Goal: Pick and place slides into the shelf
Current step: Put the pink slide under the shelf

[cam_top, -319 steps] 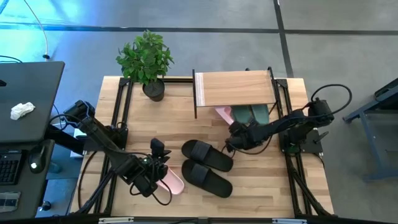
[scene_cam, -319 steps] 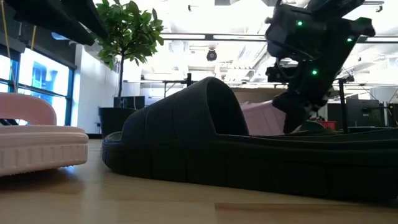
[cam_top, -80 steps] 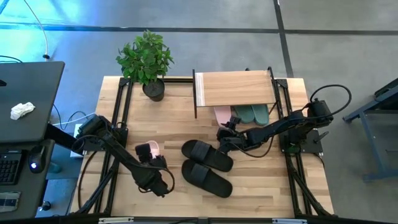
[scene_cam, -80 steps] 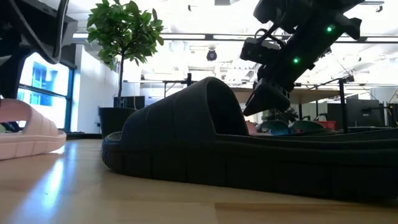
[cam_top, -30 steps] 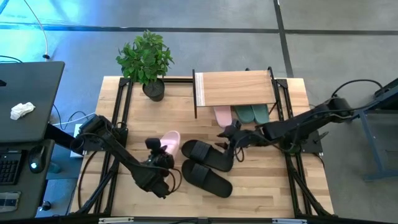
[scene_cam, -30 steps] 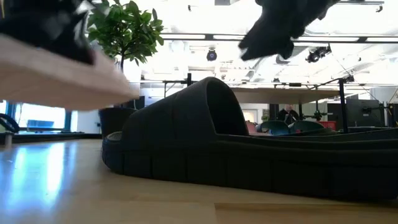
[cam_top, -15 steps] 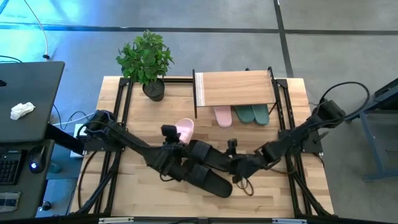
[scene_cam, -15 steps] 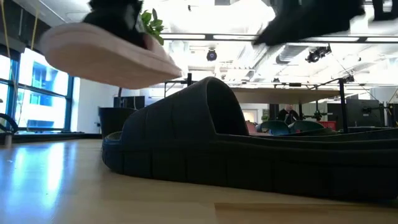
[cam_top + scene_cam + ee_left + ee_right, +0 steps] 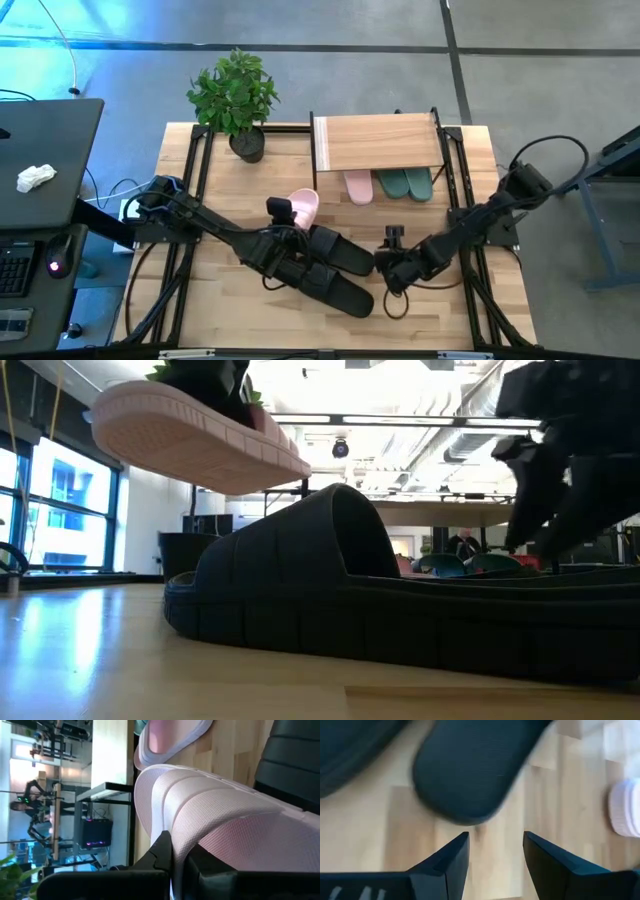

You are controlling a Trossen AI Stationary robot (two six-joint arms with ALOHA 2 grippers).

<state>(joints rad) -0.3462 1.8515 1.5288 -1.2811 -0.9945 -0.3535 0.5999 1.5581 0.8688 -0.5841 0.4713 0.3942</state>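
Hanging in the air just left of centre in the high view, a pale pink slide (image 9: 302, 206) is clamped by its strap in the left gripper (image 9: 281, 214), above the table and well short of the shelf. The left wrist view shows the dark fingers (image 9: 167, 855) pinching the ribbed pink strap (image 9: 210, 812), and the low view shows the slide's sole (image 9: 195, 440) tilted in the upper left of the frame, clear of the tabletop.

Two black slides lie side by side at the centre of the table (image 9: 230, 185), one (image 9: 340, 249) nearer the shelf and one (image 9: 332, 287) toward the lower edge; the left arm crosses over their left ends. One black slide (image 9: 330, 585) fills the middle of the low view.

The shelf (image 9: 378, 142) stands at the upper centre of the high view. At its lower edge, partly tucked beneath the board, sit a second pink slide (image 9: 358, 186) and two teal slides (image 9: 392, 184) (image 9: 419, 183) in a row.

The right gripper (image 9: 389, 262) hovers just right of the black slides, its fingers (image 9: 447, 862) spread apart and empty over bare wood, with a black slide's rounded end (image 9: 470, 775) just ahead of them.

A potted plant (image 9: 235, 97) stands at the table's upper left corner.
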